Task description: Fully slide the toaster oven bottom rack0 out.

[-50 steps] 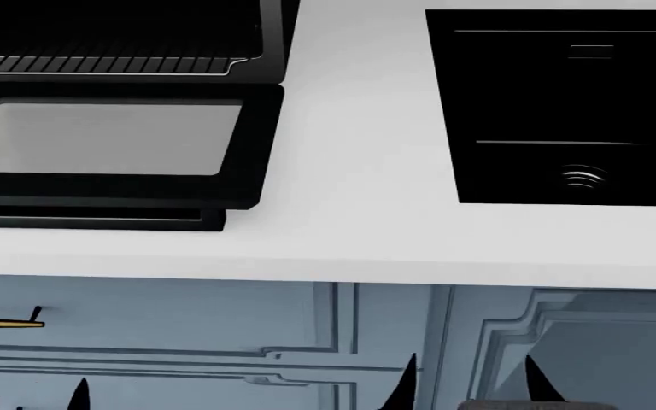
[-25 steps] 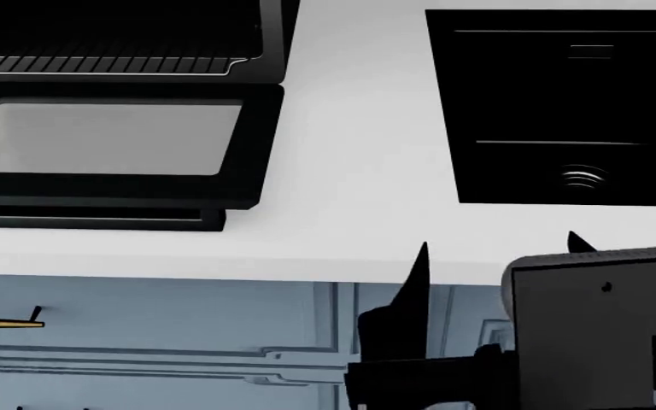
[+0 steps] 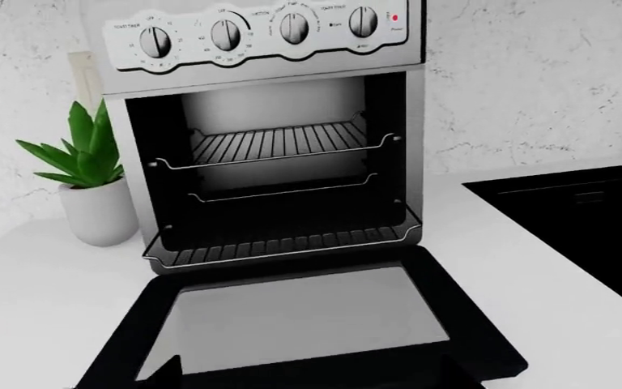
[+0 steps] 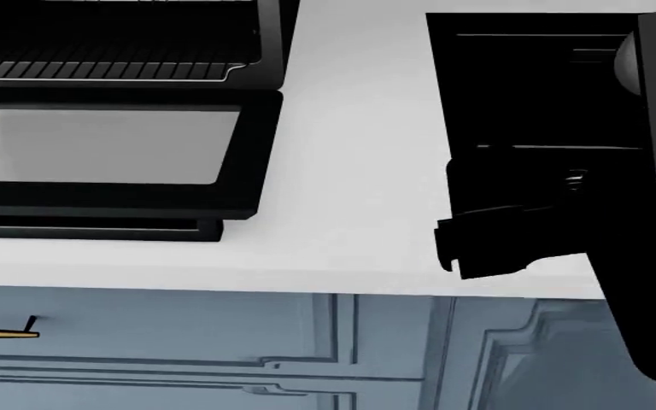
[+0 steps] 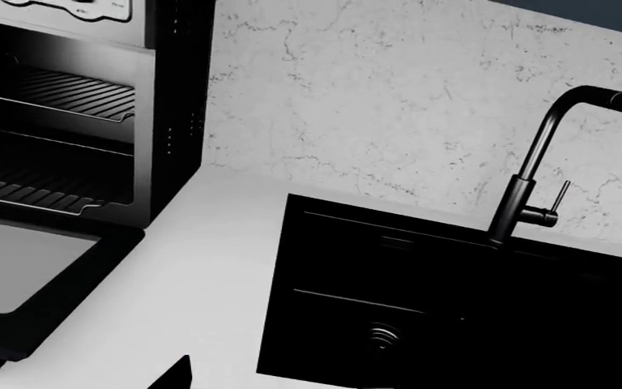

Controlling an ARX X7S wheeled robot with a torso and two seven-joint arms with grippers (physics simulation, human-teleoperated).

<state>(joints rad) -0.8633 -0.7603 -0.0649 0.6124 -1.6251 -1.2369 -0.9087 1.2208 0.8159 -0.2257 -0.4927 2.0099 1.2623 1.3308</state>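
Moved: my right arm (image 4: 635, 171) has risen over the black sink (image 5: 452, 300) since a moment ago.
Toaster oven (image 3: 268, 121): on counter (image 4: 351, 171), door (image 3: 300, 324) down.
Bottom rack0 (image 3: 284, 243): lowest, front rim at opening.
Hands: spread of both cannot be told.

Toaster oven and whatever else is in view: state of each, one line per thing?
toaster oven: door folded fully down, cavity open.
bottom rack0: seated, front rim at the cavity mouth, not slid out.
upper rack: seated inside.
red indicator: cannot tell if lit.
faucet: no water seen running.
right arm: raised over the sink; jaws hidden.
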